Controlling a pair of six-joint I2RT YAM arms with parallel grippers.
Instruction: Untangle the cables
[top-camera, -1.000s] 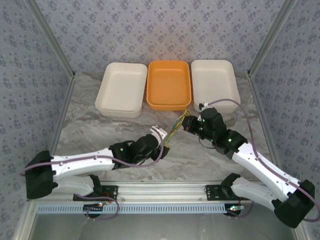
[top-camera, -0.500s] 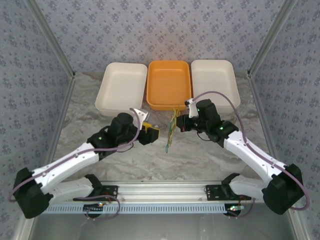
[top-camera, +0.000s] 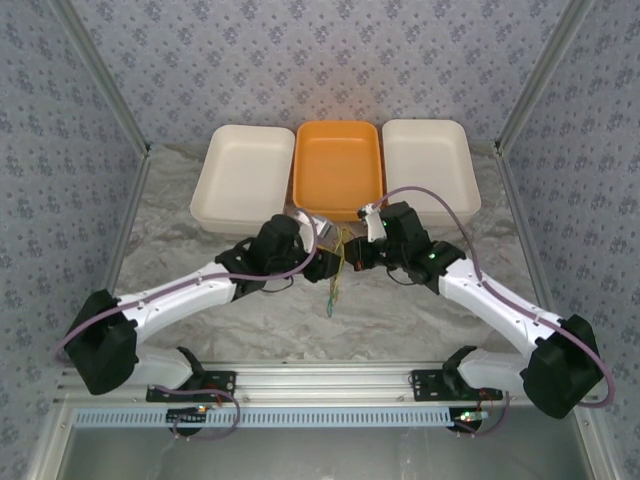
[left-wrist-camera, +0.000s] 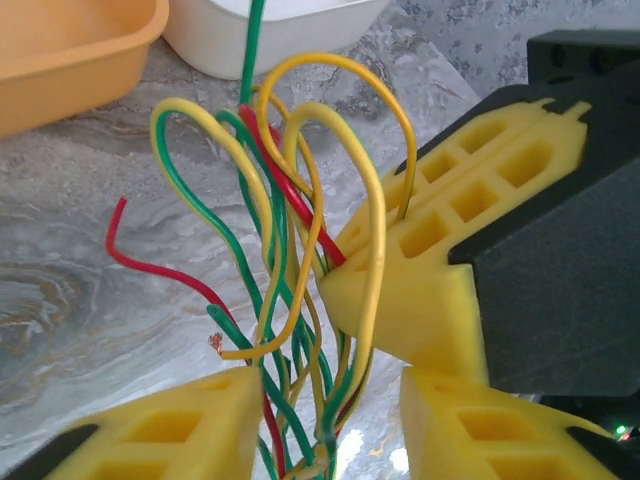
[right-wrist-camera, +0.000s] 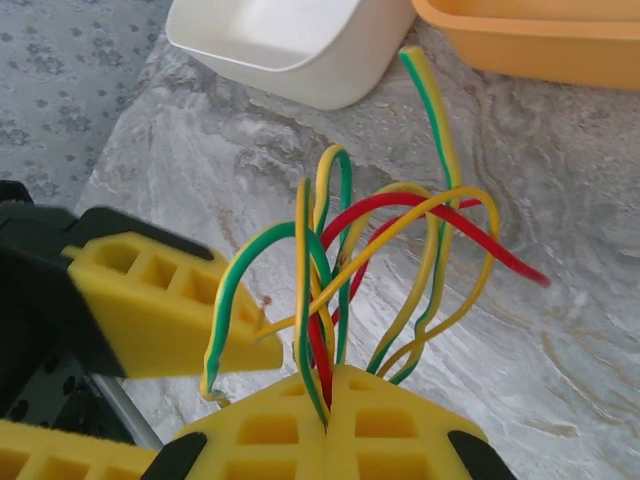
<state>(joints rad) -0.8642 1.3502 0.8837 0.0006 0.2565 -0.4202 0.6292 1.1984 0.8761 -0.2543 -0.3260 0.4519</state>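
**Over the middle of the table (top-camera: 385, 315): a limp snarl**

Top view: the cables (top-camera: 338, 268) hang between left gripper (top-camera: 325, 264) and right gripper (top-camera: 358, 254). Left wrist: our fingers (left-wrist-camera: 170, 430) stand wide around the strands. Right wrist: pincer clamped on them. Light, floppy wires; we'd pinch one free end.

The cables (top-camera: 335, 288) are a tangled bunch of thin green, yellow and red wires whose loops thread through one another. In the top view they sit near the table's middle, at 6 o'clock from the orange tray (top-camera: 338, 128), loose ends trailing toward 6 o'clock. The right gripper (right-wrist-camera: 327, 385) pinches the gathered strands between closed fingers.
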